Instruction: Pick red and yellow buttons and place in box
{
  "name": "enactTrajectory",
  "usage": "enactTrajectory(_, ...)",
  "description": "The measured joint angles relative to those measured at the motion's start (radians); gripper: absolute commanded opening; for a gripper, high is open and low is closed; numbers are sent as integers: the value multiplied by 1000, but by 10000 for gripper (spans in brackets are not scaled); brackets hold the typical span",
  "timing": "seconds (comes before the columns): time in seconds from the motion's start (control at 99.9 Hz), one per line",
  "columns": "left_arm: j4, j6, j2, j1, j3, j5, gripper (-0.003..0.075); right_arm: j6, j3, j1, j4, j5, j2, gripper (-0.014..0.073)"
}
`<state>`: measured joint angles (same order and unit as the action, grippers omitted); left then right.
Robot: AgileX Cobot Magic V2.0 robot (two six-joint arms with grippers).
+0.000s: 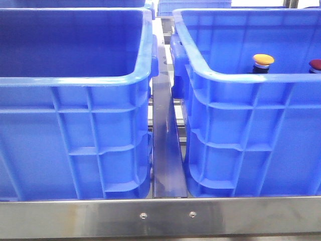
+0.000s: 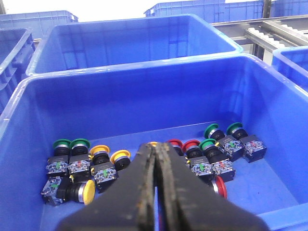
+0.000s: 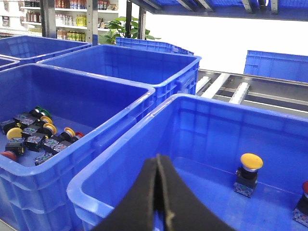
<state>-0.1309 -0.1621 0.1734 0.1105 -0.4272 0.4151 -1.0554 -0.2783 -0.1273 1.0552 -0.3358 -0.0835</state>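
A: Where are the buttons we care about?

B: A yellow button (image 3: 250, 172) stands upright on the floor of the right crate (image 1: 235, 78), cap up. A red button (image 1: 315, 65) stands just beside it, farther from the steel divider (image 1: 165, 150) that runs between the two crates. It is cut off at the frame edge, so I can only call it red-capped.

A: And the supply?

B: The left crate (image 2: 144, 72) holds the loose stock (image 2: 144, 161): green, yellow and red buttons in a rough row on its floor, with one yellow button (image 2: 79, 191) and one red button (image 2: 219, 185) lying on their sides near the closest wall.

A: The arms?

B: The left gripper (image 2: 156, 159) hangs over that crate, fingers pressed together with nothing between them. The right gripper (image 3: 157, 166) hangs over the right crate, also closed and empty.

A: So which step is this?

B: My judgement: one pair looks delivered, and both arms are between picks. Whether more pairs are wanted I can't say.

A: Next move?

B: If another pick follows, the left gripper must spread its fingers, drop toward a red or yellow cap, and choose one standing clear of its neighbours, since the row is packed tightly and green ones sit alongside.
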Motion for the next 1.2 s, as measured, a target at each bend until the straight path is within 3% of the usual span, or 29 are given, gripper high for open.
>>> enactTrajectory(0.23, 26, 25, -26, -34, 63, -97, -20, 0, 0, 0, 0, -2, 1, -102)
enactTrajectory(0.39, 85, 84, -100, -112, 215, -287, -20, 0, 0, 0, 0, -2, 1, -102)
enactTrajectory(0.531, 96, 108, -176, -147, 381, -364, -20, 0, 0, 0, 0, -2, 1, -102)
enactTrajectory(1.201, 131, 143, -179, -152, 426, -325, -20, 0, 0, 0, 2, -2, 2, -102)
